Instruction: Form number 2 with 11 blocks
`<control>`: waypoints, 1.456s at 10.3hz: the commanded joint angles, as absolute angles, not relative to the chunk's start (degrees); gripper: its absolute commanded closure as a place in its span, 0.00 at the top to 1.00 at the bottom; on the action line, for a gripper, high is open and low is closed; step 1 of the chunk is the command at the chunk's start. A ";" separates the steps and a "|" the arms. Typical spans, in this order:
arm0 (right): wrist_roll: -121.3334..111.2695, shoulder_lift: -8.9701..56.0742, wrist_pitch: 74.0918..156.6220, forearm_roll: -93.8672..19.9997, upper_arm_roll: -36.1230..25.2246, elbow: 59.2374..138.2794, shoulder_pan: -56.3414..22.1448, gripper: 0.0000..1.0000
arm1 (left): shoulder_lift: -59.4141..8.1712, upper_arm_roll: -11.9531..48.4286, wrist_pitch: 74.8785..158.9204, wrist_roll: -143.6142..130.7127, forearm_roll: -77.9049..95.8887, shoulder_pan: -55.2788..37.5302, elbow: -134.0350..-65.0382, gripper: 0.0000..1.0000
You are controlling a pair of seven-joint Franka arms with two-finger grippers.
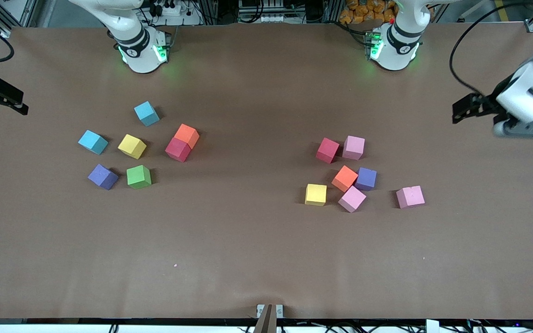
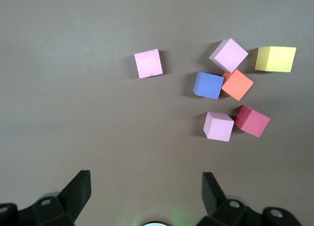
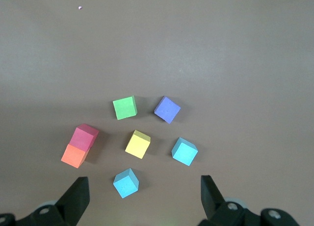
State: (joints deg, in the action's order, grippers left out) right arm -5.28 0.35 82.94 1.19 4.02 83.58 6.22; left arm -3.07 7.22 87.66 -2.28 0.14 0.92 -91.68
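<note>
Left gripper (image 1: pixel 467 111) held raised at the left arm's end of the table, fingers (image 2: pixel 78 189) spread wide, empty. Right gripper (image 1: pixel 3 99) likewise raised at the right arm's end, fingers (image 3: pixel 76 199) spread, empty.

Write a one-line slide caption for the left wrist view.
Open left gripper hovers over seven scattered blocks: three pink, one purple, one orange, one yellow, one red.

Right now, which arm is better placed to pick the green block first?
The right arm: the green block lies toward its end of the table, and the right gripper is open. The left gripper is moving, open, high over its own end of the table.
</note>
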 commanded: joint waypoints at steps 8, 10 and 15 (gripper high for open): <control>-5.44 6.14 86.38 1.76 3.96 83.23 0.97 1.00 | -23.79 9.23 107.19 -5.53 3.96 -10.43 -90.88 1.00; -5.19 7.37 87.35 2.10 3.96 83.49 -0.43 1.00 | -27.58 9.23 112.82 -5.71 3.00 -11.77 -90.88 1.00; -4.75 7.47 100.16 1.41 4.04 97.09 -2.02 1.00 | -34.97 9.32 120.40 -5.71 -3.43 -14.41 -90.88 1.00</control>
